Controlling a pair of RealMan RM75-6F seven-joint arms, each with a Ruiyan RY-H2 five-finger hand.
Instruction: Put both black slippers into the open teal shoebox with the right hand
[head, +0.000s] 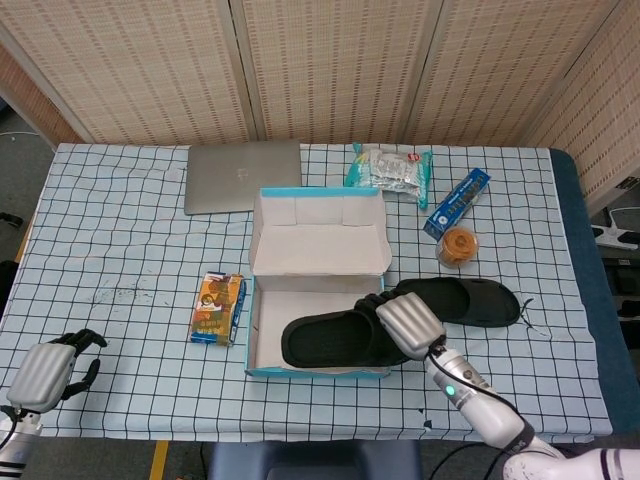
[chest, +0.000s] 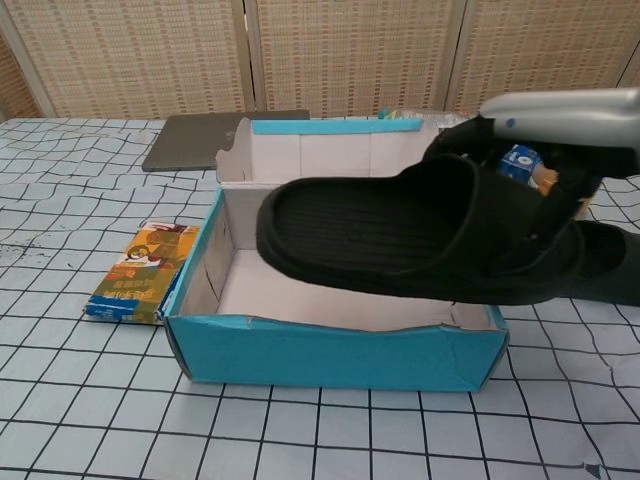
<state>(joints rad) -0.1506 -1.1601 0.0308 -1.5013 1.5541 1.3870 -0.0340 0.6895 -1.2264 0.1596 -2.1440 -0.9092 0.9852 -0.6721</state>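
Note:
My right hand (head: 408, 326) (chest: 565, 125) grips one black slipper (head: 330, 342) (chest: 400, 240) by its toe end and holds it lengthwise above the open teal shoebox (head: 262, 372) (chest: 330, 355). The slipper's heel points left over the box floor. The second black slipper (head: 475, 300) (chest: 610, 265) lies flat on the cloth just right of the box, partly hidden behind the hand. My left hand (head: 45, 370) hovers over the table's front left corner with its fingers curled in, holding nothing.
A small orange packet (head: 218, 308) (chest: 140, 272) lies left of the box. Behind the box are a grey laptop (head: 243, 175) (chest: 200, 135), a snack bag (head: 390, 168), a blue carton (head: 456, 202) and a round tub (head: 459, 246).

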